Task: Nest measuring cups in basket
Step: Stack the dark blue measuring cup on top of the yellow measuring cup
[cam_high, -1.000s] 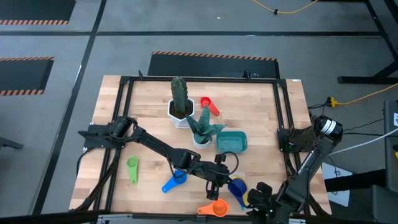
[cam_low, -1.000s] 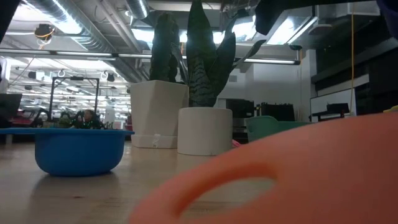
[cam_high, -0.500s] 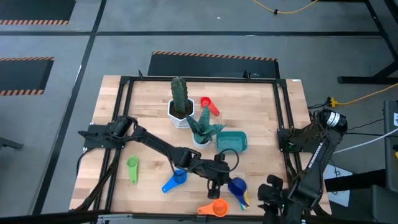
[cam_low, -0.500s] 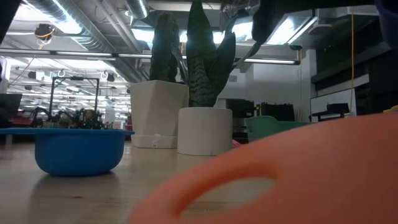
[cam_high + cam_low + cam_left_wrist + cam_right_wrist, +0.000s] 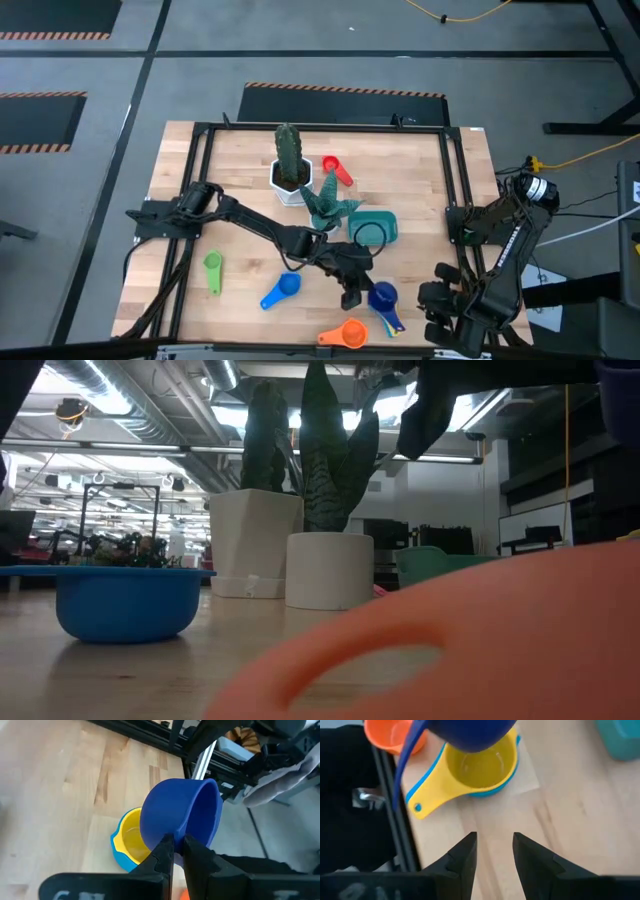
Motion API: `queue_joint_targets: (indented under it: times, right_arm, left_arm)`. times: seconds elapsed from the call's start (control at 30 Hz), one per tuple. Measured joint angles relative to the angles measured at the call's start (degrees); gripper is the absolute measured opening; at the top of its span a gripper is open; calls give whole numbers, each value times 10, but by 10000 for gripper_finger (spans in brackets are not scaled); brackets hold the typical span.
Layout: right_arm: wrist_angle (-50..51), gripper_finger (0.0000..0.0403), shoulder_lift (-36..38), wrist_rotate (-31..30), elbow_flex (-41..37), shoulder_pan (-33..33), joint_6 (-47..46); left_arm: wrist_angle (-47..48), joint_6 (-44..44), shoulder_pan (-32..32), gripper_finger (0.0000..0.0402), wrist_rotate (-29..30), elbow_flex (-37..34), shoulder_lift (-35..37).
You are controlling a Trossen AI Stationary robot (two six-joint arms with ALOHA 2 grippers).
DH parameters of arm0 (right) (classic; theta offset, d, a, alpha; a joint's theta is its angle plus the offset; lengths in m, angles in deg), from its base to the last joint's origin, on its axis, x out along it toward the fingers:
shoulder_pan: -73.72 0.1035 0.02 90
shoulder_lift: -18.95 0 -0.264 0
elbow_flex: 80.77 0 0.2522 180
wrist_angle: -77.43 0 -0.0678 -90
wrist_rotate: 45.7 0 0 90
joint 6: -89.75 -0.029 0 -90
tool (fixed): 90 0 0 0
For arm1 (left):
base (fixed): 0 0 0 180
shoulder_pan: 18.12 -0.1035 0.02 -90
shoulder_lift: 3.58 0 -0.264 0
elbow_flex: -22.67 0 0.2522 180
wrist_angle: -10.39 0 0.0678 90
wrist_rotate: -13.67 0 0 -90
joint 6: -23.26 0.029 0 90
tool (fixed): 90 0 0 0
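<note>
High view first: we see the left gripper (image 5: 352, 297) reaching across the pale wooden table (image 5: 240, 200) toward its front edge, its fingers pinched on the rim of a dark blue plastic measuring cup (image 5: 383, 295). Our left wrist view shows that round blue bowl (image 5: 181, 815) tilted on its side and lifted off the wood, above a yellow measuring cup (image 5: 131, 836) that sits nested inside a light blue one. The small teal rounded plastic basket (image 5: 372, 228) stands near the middle of the table, just beside a striped-leaf plant in a round white pot (image 5: 325, 208), with a green cactus in a white hexagonal pot (image 5: 288, 165) behind it. Other scoops lie scattered on the wood: a red one (image 5: 336, 168) near the cactus pot, a green one (image 5: 212, 271) toward the left side, a mid-blue one (image 5: 281, 289) and an orange one (image 5: 344, 334) at the front edge. We find the right gripper (image 5: 440, 300) over the table's front right part; its fingers (image 5: 465, 855) stand apart in the right wrist view, gripping nothing, above the yellow cup (image 5: 479, 767).
</note>
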Motion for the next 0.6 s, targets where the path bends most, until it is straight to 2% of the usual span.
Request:
queue_joint_targets:
  times: [0.6]
  right_arm:
    - [13,130,0,-21,0,0,0]
  left_arm:
    - [-2,-47,-3,21,-3,0,-27]
